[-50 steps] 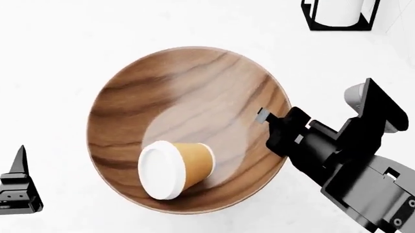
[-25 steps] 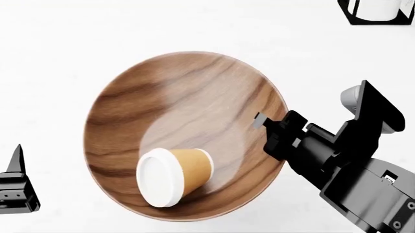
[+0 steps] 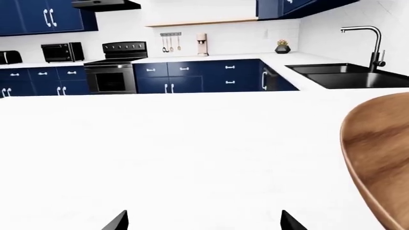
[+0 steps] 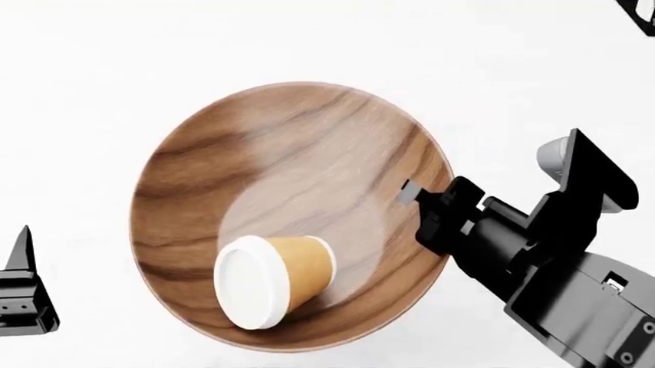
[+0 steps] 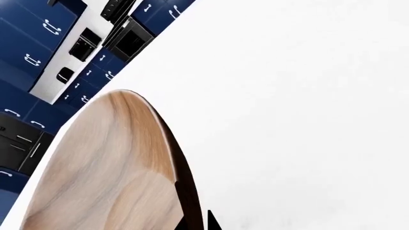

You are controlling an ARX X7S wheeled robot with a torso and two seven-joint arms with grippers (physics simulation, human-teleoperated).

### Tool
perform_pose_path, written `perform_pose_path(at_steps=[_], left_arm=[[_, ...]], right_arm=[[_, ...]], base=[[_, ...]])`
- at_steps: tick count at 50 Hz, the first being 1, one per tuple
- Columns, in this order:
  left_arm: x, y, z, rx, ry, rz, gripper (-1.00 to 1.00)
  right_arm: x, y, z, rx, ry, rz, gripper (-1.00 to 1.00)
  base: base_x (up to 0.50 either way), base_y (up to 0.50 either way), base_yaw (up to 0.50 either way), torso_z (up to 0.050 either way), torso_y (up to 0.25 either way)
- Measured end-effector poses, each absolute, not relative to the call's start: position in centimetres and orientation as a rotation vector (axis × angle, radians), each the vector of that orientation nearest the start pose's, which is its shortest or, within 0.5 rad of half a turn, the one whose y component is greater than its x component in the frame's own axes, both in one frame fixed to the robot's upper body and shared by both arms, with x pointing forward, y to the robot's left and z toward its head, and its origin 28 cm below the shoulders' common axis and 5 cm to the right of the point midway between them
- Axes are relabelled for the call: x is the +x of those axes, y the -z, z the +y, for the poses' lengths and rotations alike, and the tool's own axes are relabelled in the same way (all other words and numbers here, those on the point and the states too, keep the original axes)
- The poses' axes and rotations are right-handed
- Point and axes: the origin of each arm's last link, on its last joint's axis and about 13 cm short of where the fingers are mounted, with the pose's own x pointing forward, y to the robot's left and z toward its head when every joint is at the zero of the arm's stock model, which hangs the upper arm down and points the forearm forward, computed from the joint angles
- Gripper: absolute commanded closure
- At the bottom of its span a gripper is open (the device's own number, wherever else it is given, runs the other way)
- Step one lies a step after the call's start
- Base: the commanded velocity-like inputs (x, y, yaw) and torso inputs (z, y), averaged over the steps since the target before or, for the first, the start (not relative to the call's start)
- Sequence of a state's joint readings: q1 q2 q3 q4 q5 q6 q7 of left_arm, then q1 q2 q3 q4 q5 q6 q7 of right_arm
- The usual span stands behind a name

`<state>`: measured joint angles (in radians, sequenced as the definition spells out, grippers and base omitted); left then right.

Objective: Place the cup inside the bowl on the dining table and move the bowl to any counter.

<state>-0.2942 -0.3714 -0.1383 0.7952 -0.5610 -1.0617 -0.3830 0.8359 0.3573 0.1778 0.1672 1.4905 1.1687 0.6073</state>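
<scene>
- Table (image 4: pixel 92 69): plain white top. Only a black object (image 4: pixel 640 14) cut off at the far right corner of the head view shares it with the bowl.
- Left wrist view: kitchen beyond the table edge, with navy cabinets (image 3: pixel 185 76), black oven (image 3: pixel 112 72), microwave (image 3: pixel 62 51), sink (image 3: pixel 348 75) with dark faucet (image 3: pixel 367 40) set in a white worktop.
- Bowl (image 4: pixel 291 215): dark wood, streaky grain, glossy inside, near centre of the head view. Whether its base touches the table, cannot tell.
- Cup (image 4: pixel 271 280): lies on its side inside the bowl, low on the near wall, white lid toward the camera and left.
- Right gripper (image 4: pixel 425 203): at the bowl's right rim, one finger over the inner side of the rim; appears clamped on the rim. Right wrist view shows the rim (image 5: pixel 185 187) edge-on, right at the camera.
- Left gripper (image 3: pixel 203 221): two dark tips wide apart, nothing between them. Low over the table, left of the bowl and well apart from it; bowl rim shows at the edge of its view.
- Nothing stands between the left gripper and the bowl.
</scene>
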Motion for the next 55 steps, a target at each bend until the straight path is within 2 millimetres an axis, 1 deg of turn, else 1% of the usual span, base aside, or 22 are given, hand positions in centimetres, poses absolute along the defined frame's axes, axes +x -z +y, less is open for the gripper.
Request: perform_pose_path(at_steps=[55], left_arm=[[20.37, -17.38, 25.52, 0.041, -0.124, -0.021, -1.0]], right_arm=[[30.23, -20.85, -15.26, 0.701, -0.266, 0.471, 1.0]], base=[[-0.12, 0.5, 0.0, 0.0, 0.0]])
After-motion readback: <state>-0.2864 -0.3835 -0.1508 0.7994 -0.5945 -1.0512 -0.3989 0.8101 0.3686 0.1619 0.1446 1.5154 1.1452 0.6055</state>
